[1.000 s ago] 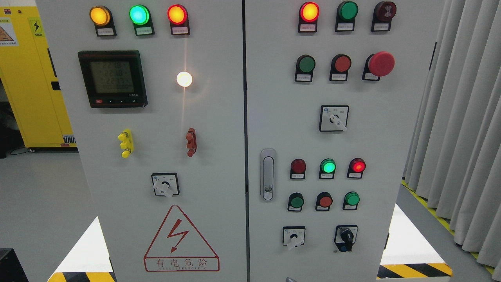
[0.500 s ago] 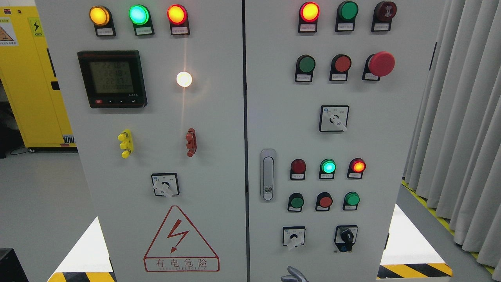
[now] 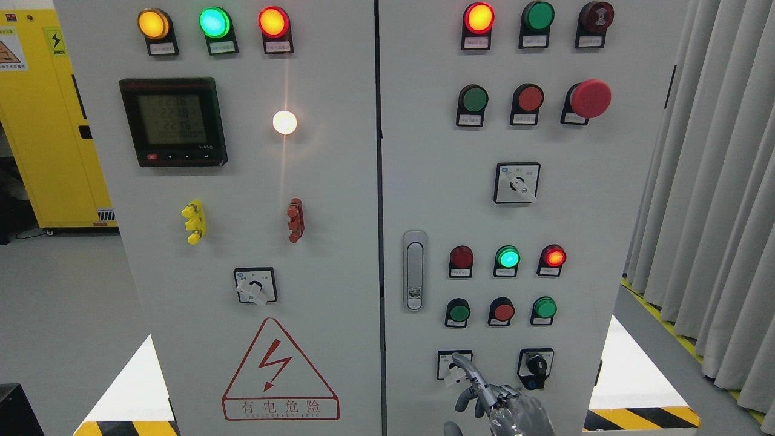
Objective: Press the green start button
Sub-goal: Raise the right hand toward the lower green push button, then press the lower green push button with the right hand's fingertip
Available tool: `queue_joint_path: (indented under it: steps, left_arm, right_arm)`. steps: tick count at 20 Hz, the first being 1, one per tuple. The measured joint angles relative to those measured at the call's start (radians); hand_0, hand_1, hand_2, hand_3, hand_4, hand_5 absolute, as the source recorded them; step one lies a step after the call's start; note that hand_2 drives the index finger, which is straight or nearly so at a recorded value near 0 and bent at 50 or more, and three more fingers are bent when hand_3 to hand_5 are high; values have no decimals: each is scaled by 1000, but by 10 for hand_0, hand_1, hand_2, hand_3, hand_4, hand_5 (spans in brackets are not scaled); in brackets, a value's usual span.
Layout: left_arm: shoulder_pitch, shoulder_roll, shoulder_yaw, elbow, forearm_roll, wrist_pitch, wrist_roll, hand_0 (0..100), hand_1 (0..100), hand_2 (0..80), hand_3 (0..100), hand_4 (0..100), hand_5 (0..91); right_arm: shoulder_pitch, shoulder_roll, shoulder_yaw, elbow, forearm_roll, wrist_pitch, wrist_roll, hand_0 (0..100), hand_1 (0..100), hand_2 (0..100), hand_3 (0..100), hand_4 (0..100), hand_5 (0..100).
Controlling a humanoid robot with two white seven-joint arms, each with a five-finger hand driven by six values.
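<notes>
My right hand (image 3: 502,402) has risen at the panel's bottom edge, index finger pointed, others curled, holding nothing. The green button (image 3: 459,312) sits at its eleven o'clock, apart.

A silver robot hand (image 3: 505,406) rises at the bottom edge of a grey control cabinet (image 3: 339,200), one finger (image 3: 469,369) extended across a white selector switch (image 3: 454,366) below the green button (image 3: 458,312).

1. Pale grey steel control cabinet (image 3: 339,181): lit amber, green, red lamps in top row.
2. Red-outlined triangular warning sign (image 3: 280,370).
3. Yellow-black striped floor tape (image 3: 642,418).
4. Bright yellow side cabinet (image 3: 42,121).
</notes>
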Motion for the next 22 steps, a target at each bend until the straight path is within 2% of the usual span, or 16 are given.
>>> queue_joint_path:
  steps: [9,22]
  left_arm:
    - [0,0,0,0,0,0,0,120,556,0,0,0,0]
    - [0,0,0,0,0,0,0,120,556,0,0,0,0]
  right_arm:
    - [-96,15,-24,74,43,16,11,741,881,7,901,976,1000]
    - [-124,22,-33,150,41,17,15,777,875,4,883,977,1000]
